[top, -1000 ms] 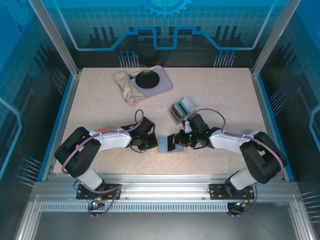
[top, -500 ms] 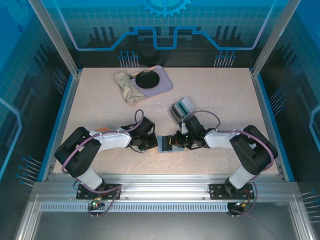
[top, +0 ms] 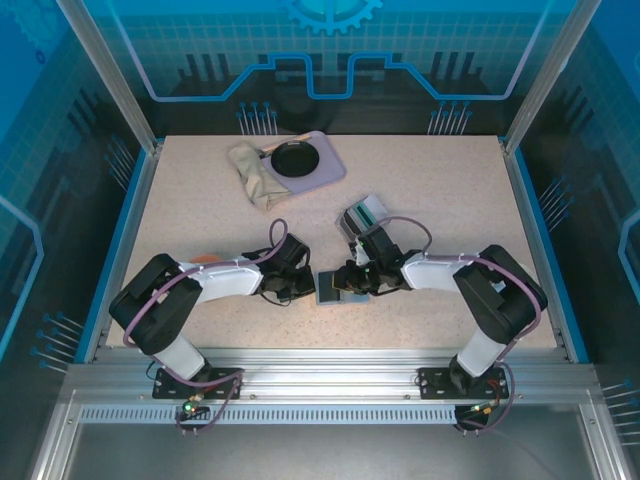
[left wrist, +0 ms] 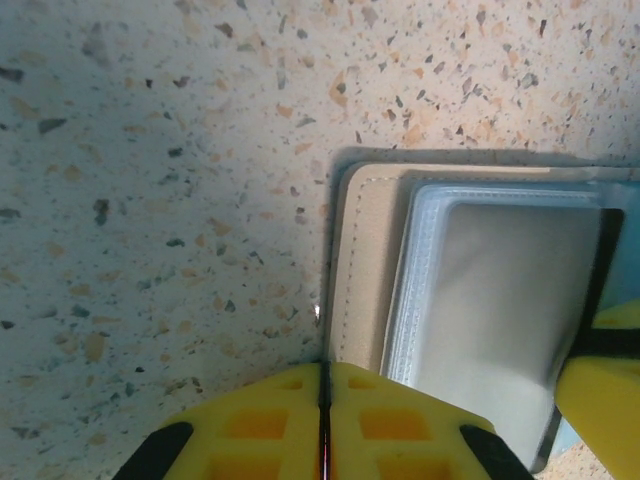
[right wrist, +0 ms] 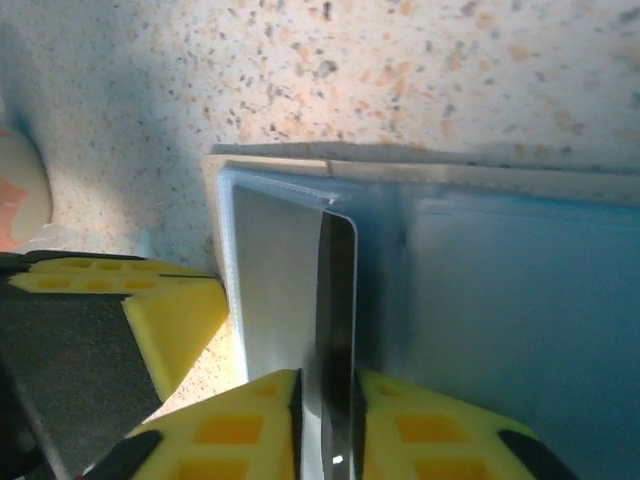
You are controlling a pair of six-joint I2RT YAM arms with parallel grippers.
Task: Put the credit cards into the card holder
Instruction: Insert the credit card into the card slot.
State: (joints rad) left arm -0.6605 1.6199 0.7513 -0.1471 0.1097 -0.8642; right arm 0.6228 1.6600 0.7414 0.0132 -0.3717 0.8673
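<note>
The card holder (top: 330,288) lies open at the table's front centre, between my two grippers. In the left wrist view its tan cover and clear, light-bordered left pocket show, and my left gripper (left wrist: 323,400) is shut on the cover's near edge. In the right wrist view one of the credit cards (right wrist: 335,300), grey with a dark stripe, lies mostly inside the card holder's left clear pocket, its right edge sticking out. My right gripper (right wrist: 330,385) straddles this card with its jaws a little apart. From above, the right gripper (top: 352,280) is over the holder's right side and the left gripper (top: 300,285) at its left edge.
A small grey tray of upright cards (top: 362,217) stands just behind the right gripper. At the back left are a lilac tray with a black disc (top: 300,160) and a crumpled beige cloth (top: 252,170). A blue rim (top: 118,240) borders the table.
My right gripper has slid left over the card holder with the card, and its jaws have parted slightly. The left gripper and the holder have stayed put.
</note>
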